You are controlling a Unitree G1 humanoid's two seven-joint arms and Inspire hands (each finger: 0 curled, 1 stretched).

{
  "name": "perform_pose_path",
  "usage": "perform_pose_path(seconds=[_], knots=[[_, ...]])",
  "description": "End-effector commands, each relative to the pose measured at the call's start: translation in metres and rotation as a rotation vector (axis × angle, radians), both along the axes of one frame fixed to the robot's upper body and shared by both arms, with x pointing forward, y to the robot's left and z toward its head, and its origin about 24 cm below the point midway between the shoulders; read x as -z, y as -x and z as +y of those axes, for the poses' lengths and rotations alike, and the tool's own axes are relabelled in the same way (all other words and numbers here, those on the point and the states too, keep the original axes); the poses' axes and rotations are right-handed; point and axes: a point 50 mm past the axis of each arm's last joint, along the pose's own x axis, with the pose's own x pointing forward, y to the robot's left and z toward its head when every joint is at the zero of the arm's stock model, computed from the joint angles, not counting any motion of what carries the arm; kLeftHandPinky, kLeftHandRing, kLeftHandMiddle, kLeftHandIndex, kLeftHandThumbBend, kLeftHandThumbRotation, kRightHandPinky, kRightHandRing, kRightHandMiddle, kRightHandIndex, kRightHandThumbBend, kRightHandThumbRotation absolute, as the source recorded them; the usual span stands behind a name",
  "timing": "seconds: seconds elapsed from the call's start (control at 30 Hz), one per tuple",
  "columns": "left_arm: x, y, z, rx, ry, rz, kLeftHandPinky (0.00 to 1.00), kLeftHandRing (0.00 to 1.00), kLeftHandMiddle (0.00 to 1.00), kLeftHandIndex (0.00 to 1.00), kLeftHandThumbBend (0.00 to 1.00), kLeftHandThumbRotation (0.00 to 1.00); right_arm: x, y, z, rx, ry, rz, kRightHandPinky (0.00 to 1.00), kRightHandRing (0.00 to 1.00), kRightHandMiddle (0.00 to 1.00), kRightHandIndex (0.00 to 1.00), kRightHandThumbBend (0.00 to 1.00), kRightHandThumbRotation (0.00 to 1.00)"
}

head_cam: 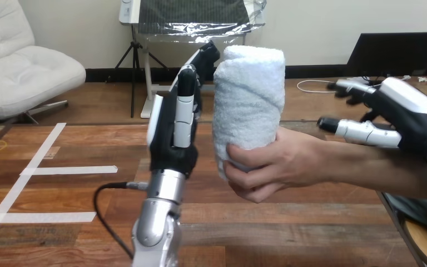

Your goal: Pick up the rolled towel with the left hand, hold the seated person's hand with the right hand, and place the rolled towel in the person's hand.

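Left robot hand (172, 133), fingers straight, stands beside a fluffy white rolled towel (250, 94), upright, long axis vertical, gripped low by the person's hand (275, 164); right robot hand (411, 119) hovers spread.

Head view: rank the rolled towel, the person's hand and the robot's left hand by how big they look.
Largest: the rolled towel.
Then the left hand and the person's hand: they look about alike, so I won't rank them.
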Motion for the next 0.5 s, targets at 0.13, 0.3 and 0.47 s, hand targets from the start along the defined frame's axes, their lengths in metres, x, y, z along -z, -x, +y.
perform_pose_path(seconds=[0.13, 0.3, 0.47], knots=[[-0.011, 0.014, 0.003, -0.019, 0.009, -0.082, 0.99, 0.92, 0.87, 0.83, 0.85, 1.0, -0.009, 0.007, 0.006, 0.003, -0.238, -0.187, 0.79, 0.93, 0.95, 0.94, 0.82, 1.0], [-0.012, 0.021, 0.007, -0.025, 0.002, -0.096, 0.99, 0.92, 0.87, 0.83, 0.87, 1.0, -0.008, 0.013, 0.009, -0.013, -0.313, -0.259, 0.81, 0.93, 0.95, 0.94, 0.74, 1.0], [-0.015, 0.031, 0.013, -0.032, 0.001, -0.114, 0.99, 0.92, 0.87, 0.83, 0.87, 1.0, -0.006, 0.021, 0.014, -0.033, -0.427, -0.336, 0.83, 0.94, 0.94, 0.93, 0.77, 1.0]])
